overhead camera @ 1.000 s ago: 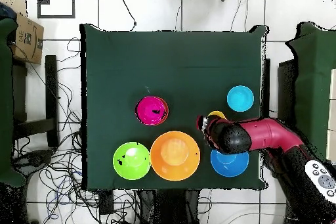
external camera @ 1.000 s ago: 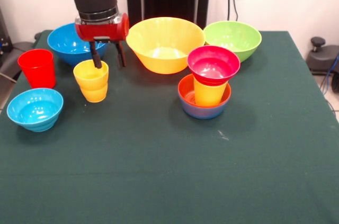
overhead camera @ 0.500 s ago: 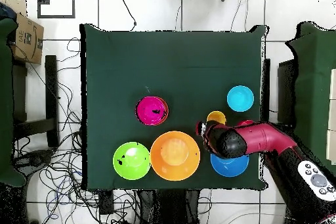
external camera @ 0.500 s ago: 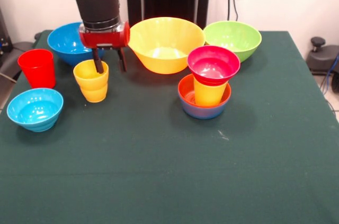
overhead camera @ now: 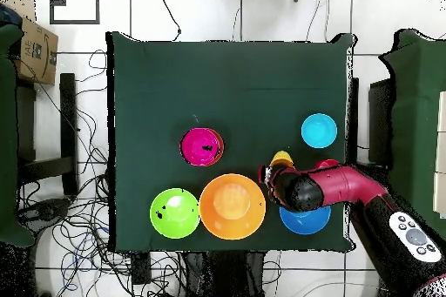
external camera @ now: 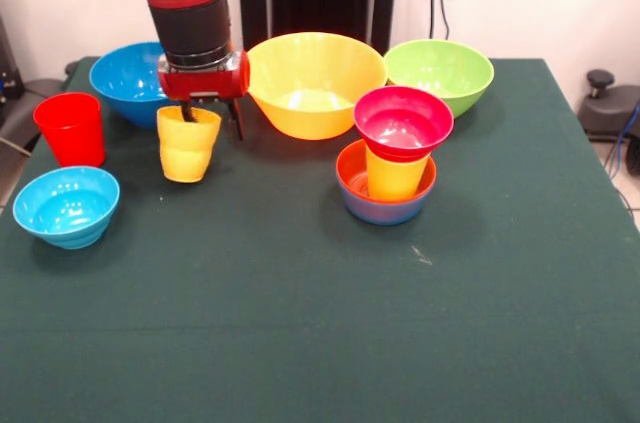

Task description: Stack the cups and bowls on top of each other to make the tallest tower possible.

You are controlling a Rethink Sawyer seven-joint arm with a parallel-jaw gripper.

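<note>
One finger hooking tilted yellow cups [external camera: 188, 146] by the rim, beside red cup [external camera: 71, 129]

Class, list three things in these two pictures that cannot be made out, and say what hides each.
1. Overhead view: the red cup, hidden under the arm.
2. Front view: whether the yellow cups touch the table.
3. Overhead view: what lies under the crimson bowl inside the stack.

A dark green cloth-covered surface [overhead camera: 226, 84] stands on a white tiled floor [overhead camera: 261, 15] strewn with black cables [overhead camera: 83, 189], a cardboard box [overhead camera: 33, 50] alongside
</note>
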